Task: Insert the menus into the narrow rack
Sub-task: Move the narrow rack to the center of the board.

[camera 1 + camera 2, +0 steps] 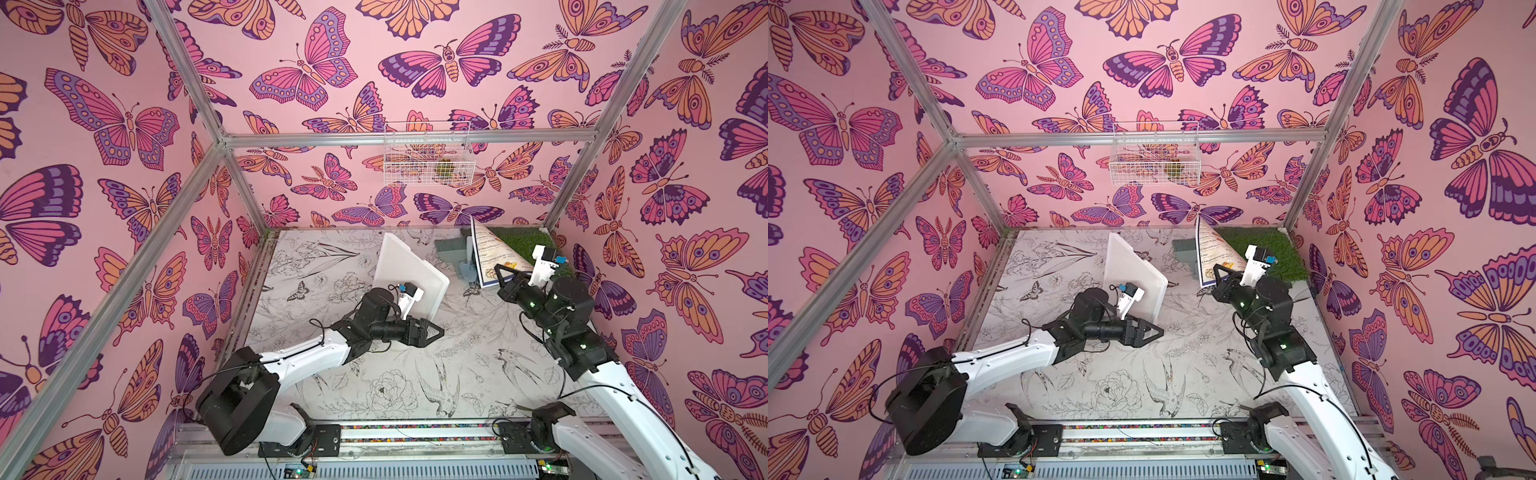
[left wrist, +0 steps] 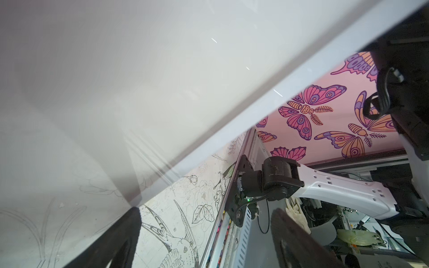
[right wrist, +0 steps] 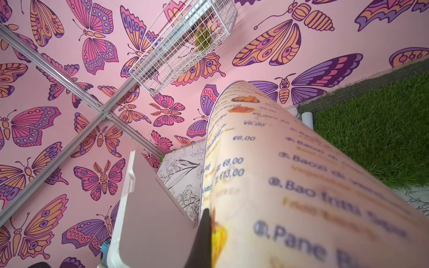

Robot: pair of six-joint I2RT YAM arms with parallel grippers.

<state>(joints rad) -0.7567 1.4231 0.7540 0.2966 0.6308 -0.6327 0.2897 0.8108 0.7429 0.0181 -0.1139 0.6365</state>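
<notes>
The narrow rack (image 1: 409, 270) (image 1: 1129, 270) is a flat white slab. It stands tilted on edge at mid-table, leaning against my left wrist. It fills most of the left wrist view (image 2: 139, 92). My left gripper (image 1: 430, 331) (image 1: 1152, 331) (image 2: 205, 211) sits at the rack's lower corner, open. The table, its edge rail and part of an arm's base show between its fingers (image 2: 116, 241). My right gripper (image 1: 500, 273) (image 1: 1219, 274) (image 3: 209, 232) is shut on a lower corner of the cream menu (image 1: 492, 249) (image 1: 1214, 249) (image 3: 278, 174). The menu curls upward at the back right, to the right of the rack (image 3: 151, 208).
A white wire basket (image 1: 426, 160) hangs on the back wall. A green turf patch (image 1: 528, 245) covers the back right corner. A grey block (image 1: 451, 251) sits just left of the menu. Aluminium frame posts (image 1: 582, 174) stand at the back corners.
</notes>
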